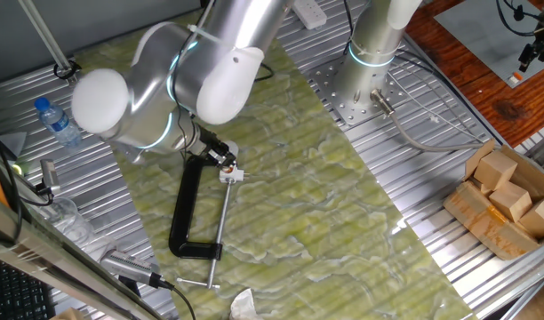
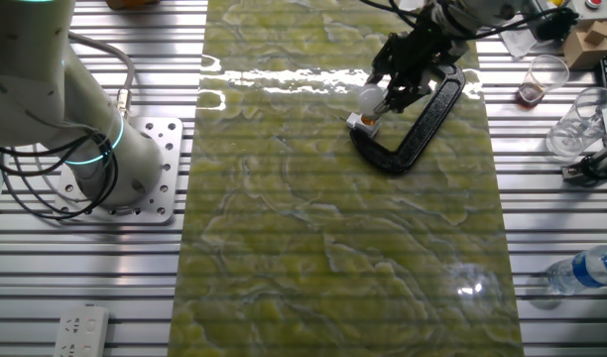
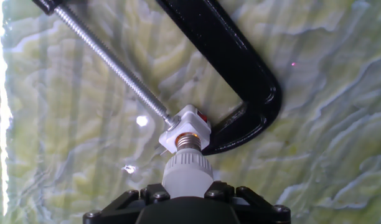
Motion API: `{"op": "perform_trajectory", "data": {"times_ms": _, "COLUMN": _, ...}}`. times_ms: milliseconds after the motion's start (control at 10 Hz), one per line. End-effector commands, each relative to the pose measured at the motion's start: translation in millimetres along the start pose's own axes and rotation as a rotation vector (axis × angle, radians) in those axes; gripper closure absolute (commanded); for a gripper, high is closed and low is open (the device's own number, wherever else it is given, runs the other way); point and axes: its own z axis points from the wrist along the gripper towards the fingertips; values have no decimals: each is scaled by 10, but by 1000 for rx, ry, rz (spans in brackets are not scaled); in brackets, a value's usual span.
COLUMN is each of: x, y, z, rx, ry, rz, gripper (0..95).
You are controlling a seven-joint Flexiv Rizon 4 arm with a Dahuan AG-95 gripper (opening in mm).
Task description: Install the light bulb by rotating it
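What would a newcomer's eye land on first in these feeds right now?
Probably the big black C-clamp lying flat on the green marbled mat, its threaded screw pinning a small white socket block. Next, the light bulb, held by the gripper with its metal base seated at the socket's mouth. Off the mat, wooden blocks fill a box at the table's edge.

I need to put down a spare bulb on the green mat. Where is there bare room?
Bare: the mat's wide stretch between the black clamp and the arm's base plate. Crowded: the clamp's end, where the gripper holds the light bulb at the white socket block.
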Motion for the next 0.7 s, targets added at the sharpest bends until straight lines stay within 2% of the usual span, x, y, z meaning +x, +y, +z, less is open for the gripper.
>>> {"op": "perform_trajectory", "data": {"times_ms": 100, "x": -31, "y": -5, "z": 32, "rx": -4, "ry": 7, "rz": -5, "gripper": 950}}
{"op": "perform_trajectory", "data": {"times_ms": 700, "x": -44, "y": -9, "z": 71, "rx": -9, "ry": 14, "rz": -11, "gripper": 950}}
